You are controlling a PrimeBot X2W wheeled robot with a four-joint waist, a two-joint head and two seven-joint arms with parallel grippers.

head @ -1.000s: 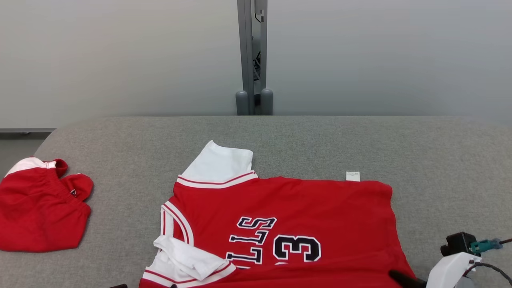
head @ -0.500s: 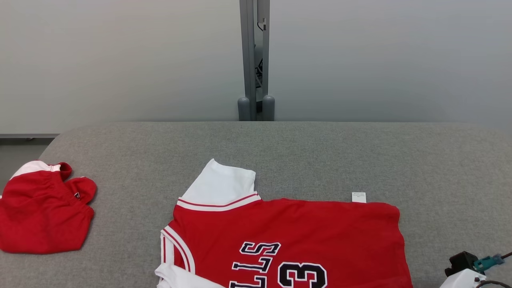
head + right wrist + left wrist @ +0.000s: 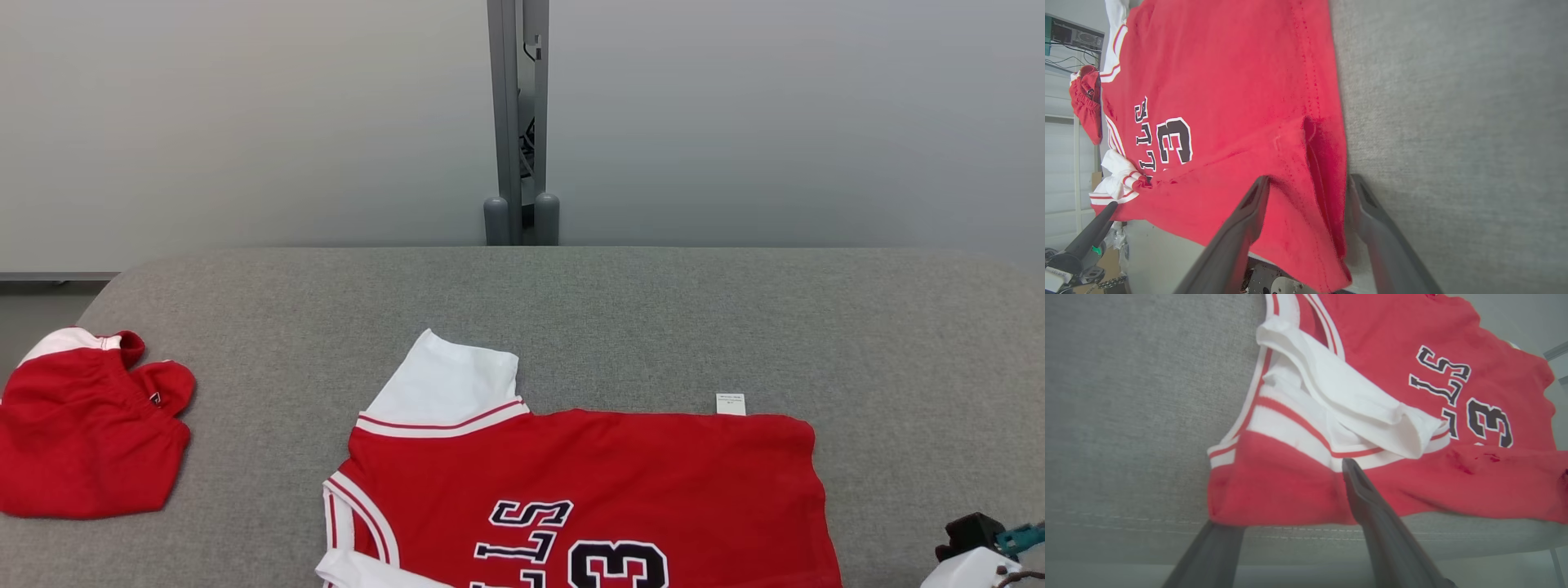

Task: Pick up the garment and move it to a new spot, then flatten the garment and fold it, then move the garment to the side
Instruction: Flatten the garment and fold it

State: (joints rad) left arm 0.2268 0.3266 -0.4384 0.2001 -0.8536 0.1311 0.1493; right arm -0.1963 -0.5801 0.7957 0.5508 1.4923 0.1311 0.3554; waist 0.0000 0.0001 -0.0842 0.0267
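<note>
"While one jersey lies flat mid-worktop, how many garments in all?"
"Two: a red bundle sits well apart, at the left. Head view cuts off the jersey's near edge."
"Grippers?"
"Both spread wide: left gripper and right gripper straddle that near hem."

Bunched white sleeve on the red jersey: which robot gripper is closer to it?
Left. The left gripper sits at the edge of the jersey, right beside its white sleeve; the right gripper straddles the hem, across the number from it.
</note>
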